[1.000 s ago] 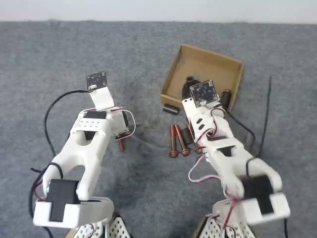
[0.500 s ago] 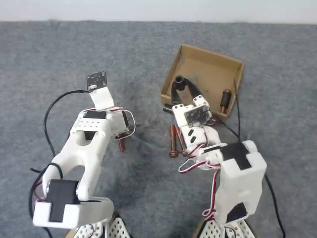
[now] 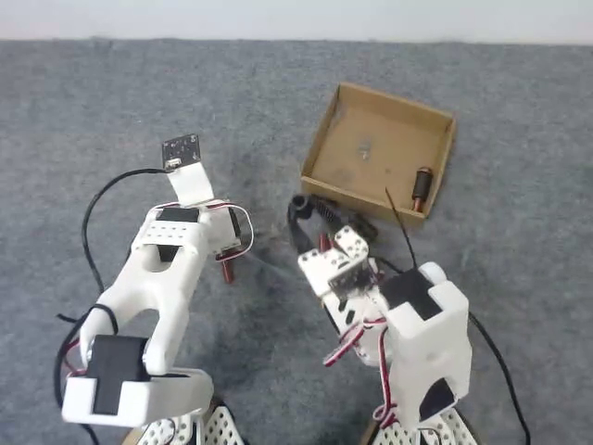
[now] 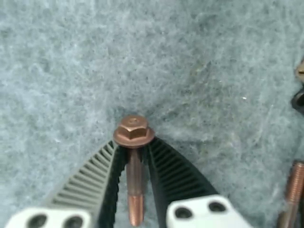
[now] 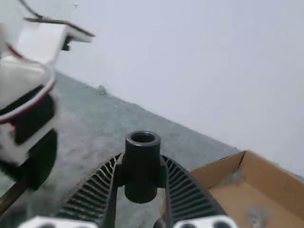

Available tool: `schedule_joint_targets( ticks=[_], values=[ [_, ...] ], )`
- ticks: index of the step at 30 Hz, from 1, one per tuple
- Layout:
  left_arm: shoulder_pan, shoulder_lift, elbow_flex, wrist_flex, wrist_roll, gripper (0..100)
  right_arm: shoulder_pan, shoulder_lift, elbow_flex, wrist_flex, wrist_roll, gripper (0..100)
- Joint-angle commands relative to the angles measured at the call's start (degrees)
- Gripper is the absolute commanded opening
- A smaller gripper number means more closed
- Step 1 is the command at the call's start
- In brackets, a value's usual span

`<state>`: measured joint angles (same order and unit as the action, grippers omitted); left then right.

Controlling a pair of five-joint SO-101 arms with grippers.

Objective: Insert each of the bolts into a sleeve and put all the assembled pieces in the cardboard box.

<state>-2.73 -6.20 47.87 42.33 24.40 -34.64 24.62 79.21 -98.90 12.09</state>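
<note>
My left gripper (image 4: pixel 134 145) is shut on a copper bolt (image 4: pixel 133 131), held low over the grey carpet with its hex head pointing away; from above, the bolt (image 3: pixel 227 270) pokes out under the left arm. My right gripper (image 5: pixel 141 159) is shut on a black sleeve (image 5: pixel 141 161), which stands upright with its bore open. In the high view that sleeve (image 3: pixel 299 201) is held just left of the cardboard box (image 3: pixel 320 139). One assembled piece (image 3: pixel 422 186) lies inside the box by its right wall.
A loose bolt (image 3: pixel 323 243) shows on the carpet beside the right arm, which hides the others. Another bolt (image 4: pixel 293 186) lies at the edge of the left wrist view. The box corner (image 5: pixel 247 164) sits behind the held sleeve.
The right arm has swung from over the box back toward the left and nearer, carrying the black sleeve. The left arm and its bolt have not moved.
</note>
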Motion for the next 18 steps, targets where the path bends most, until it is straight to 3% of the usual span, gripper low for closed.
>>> schedule_joint_targets(
  ticks=[1,10,18],
  values=[
    [-0.4,-3.9,-0.7,-1.9,-0.8,1,-0.7,-2.4,2.6,-1.9,0.5,0.6],
    [-0.4,-3.9,-0.7,-1.9,-0.9,1,-3.6,-11.2,14.7,-1.7,-3.1,0.6],
    [-0.4,-4.1,-0.8,-2.0,-0.7,1,-3.7,-11.6,14.9,-1.5,-4.7,0.6]
  ],
)
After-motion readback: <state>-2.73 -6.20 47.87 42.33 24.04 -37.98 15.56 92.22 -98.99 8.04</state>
